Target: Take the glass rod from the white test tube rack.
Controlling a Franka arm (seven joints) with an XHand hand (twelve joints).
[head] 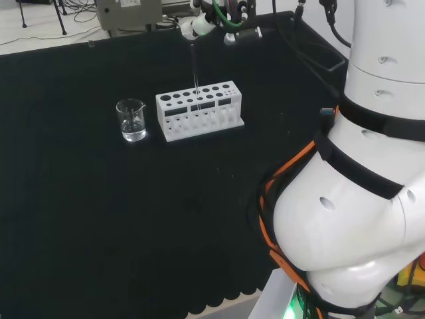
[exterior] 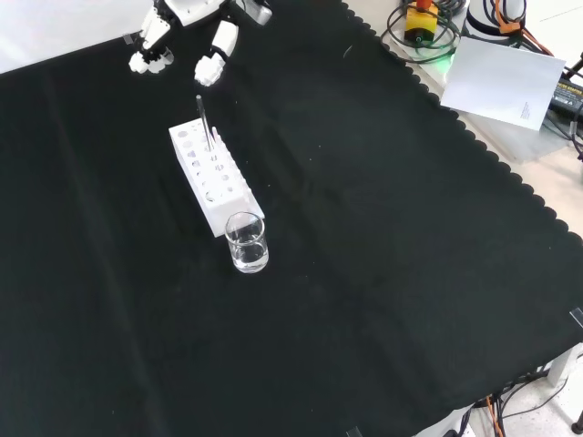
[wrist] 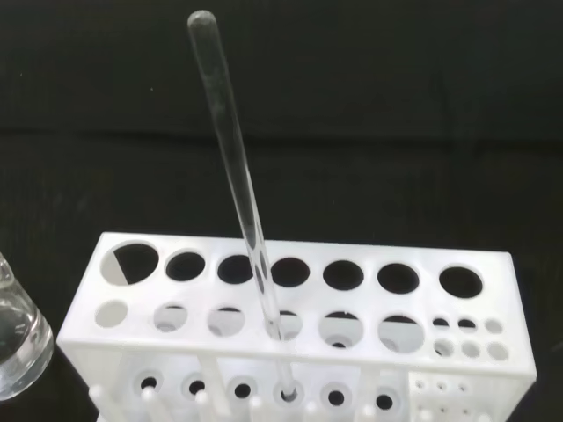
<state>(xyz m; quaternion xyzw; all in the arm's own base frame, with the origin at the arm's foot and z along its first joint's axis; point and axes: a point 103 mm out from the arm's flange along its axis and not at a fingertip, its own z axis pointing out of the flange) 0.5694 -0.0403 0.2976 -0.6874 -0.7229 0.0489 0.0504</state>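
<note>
A: Where's the rod?

B: Rod (wrist: 237,185) sits in the rack (head: 199,110), nearly upright with a slight lean. Wrist view shows it passing through a hole in the top plate's nearer row, about mid-length, with its lower end seated in a hole of the plate below. Its rounded top stands well above the rack.

A: And the rack?

B: On the cloth (exterior: 383,273), nearer the far edge in the head view, roughly midway between the side edges. In the front view it's toward the top-left corner, running diagonally.

A: Hand?

B: Hand (exterior: 182,36) is at the top edge of the front view, just beyond the rack's far end. Fingers (exterior: 211,56) are relaxed, pointing down and spread apart, gripping nothing. There's a gap between the fingertips and the top of the rod, no contact. In the head view it's at the cloth's far edge, above and behind the rack, with the rod tip reaching up close under it.

A: Anything else on the cloth?

B: A beaker (head: 131,119), clear glass with some clear liquid in it. It stands just beside the rack's end: left of it in the head view, below it in the front view. It's upright. Can't tell if it touches the rack.
</note>
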